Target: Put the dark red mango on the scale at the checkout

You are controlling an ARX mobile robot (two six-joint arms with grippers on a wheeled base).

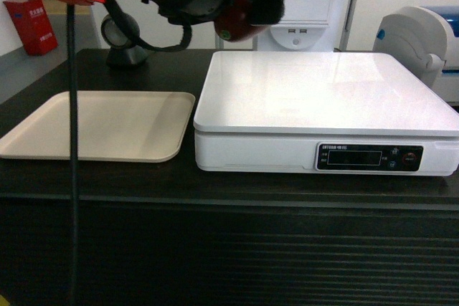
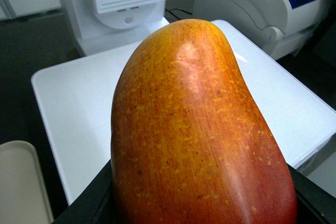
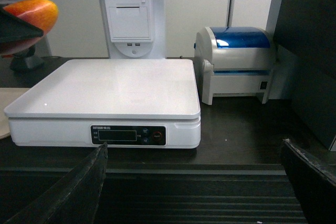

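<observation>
- Left gripper [image 1: 240,12] clamps the dark red mango [image 2: 202,135], held in the air above the far left corner of the scale [image 1: 323,94]
- Right gripper [image 3: 194,182] gapes wide, holding nothing, low before the checkout [image 1: 229,249] front edge
- Beige tray [image 1: 100,123] lies just beside the scale's left edge

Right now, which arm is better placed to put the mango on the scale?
The left. Its end effector already holds the dark red mango above the scale. The right end effector is open and empty, low before the checkout.
</observation>
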